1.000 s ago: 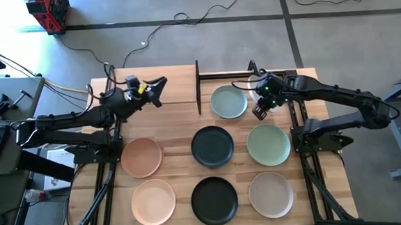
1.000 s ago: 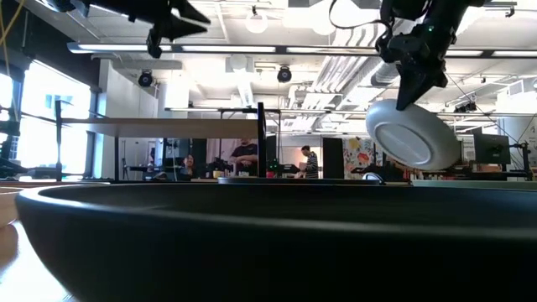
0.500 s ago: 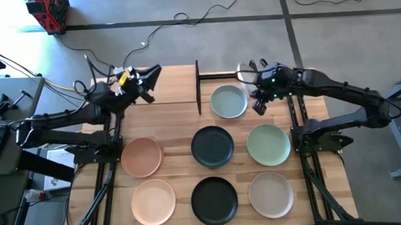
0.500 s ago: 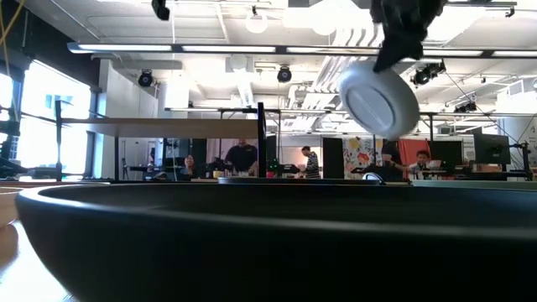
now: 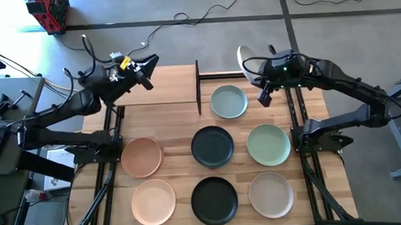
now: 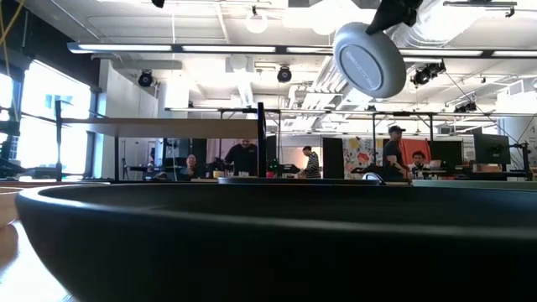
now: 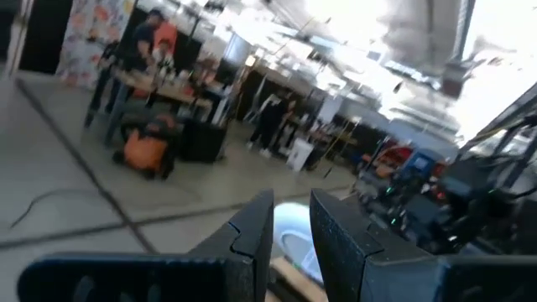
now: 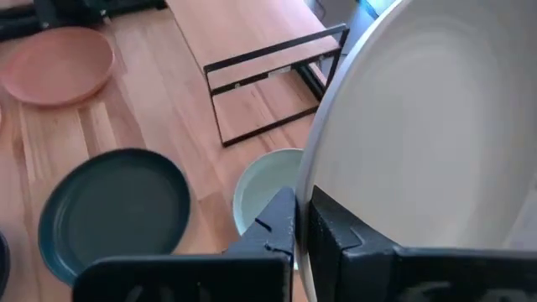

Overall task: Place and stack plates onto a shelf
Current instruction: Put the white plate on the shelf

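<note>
My right gripper [image 5: 256, 73] is shut on a white plate [image 5: 244, 58], raised high over the table's far right, next to the shelf. The shelf [image 5: 165, 85] is a light-wood board on a thin black frame [image 8: 270, 57]. Seven plates lie flat on the tabletop: pale blue-grey [image 5: 228, 102], dark [image 5: 212, 146], pale green [image 5: 269, 144], peach-pink [image 5: 141, 157], a paler peach one [image 5: 154, 202], black [image 5: 215, 199] and beige [image 5: 270, 194]. My left gripper [image 5: 151, 62] hovers high above the shelf's left part, a narrow gap between its fingers [image 7: 252, 231], which hold nothing. My right gripper pinches the white plate's rim [image 8: 305, 191] between its two fingers, one on the hollow face and one on the underside. The fingers reach in from the table's right, slanting down. The plate is lifted clear and stands almost on edge, its underside [image 6: 369, 60] toward the table's near side.
The black plate's rim [image 6: 268, 226] fills the lower half of the low view. The shelf's upright black post [image 5: 197, 88] stands between the two grippers. People and desks show in the room beyond the table's far edge.
Both grippers have risen. My right gripper has carried the white plate up and toward the far edge, rolling its wrist, so the plate has turned from hanging tilted below the fingers to standing nearly on edge. My left gripper has drifted slightly toward the far edge.
</note>
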